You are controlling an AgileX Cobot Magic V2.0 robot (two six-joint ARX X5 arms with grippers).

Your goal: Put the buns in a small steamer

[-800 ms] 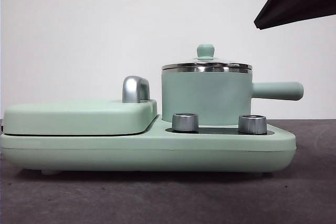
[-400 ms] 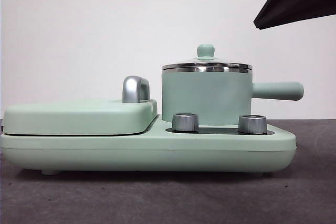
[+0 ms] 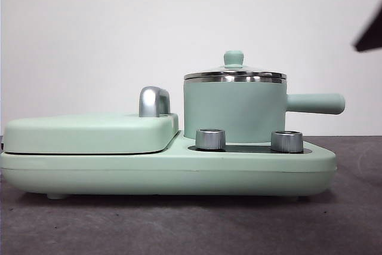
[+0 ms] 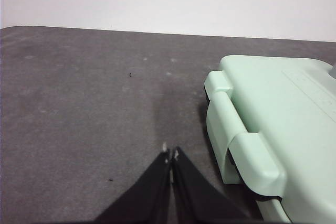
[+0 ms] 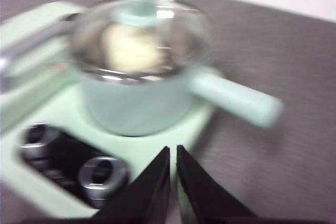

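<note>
The small steamer (image 3: pixel 234 110), a mint-green pot with steel rim, side handle and knobbed glass lid (image 3: pixel 234 67), stands on the appliance's right side with its lid on. In the blurred right wrist view a cream-white bun (image 5: pixel 131 48) shows inside the steamer (image 5: pixel 137 98) through the lid; I cannot tell if there is one bun or two. My right gripper (image 5: pixel 173 153) is shut and empty, above and in front of the steamer; it shows in the front view only as a dark tip (image 3: pixel 370 37). My left gripper (image 4: pixel 171 156) is shut and empty over the dark table beside the griddle (image 4: pixel 278 124).
The flat mint-green hinged griddle (image 3: pixel 89 132) with a chrome handle (image 3: pixel 154 101) lies shut left of the steamer. Two steel knobs (image 3: pixel 210 139) (image 3: pixel 286 141) stand in front of the steamer on the base (image 3: pixel 167 174). A white wall stands behind.
The dark arm at the top right of the front view has drawn away to the right edge, leaving only a small tip. The steamer and griddle have not moved.
</note>
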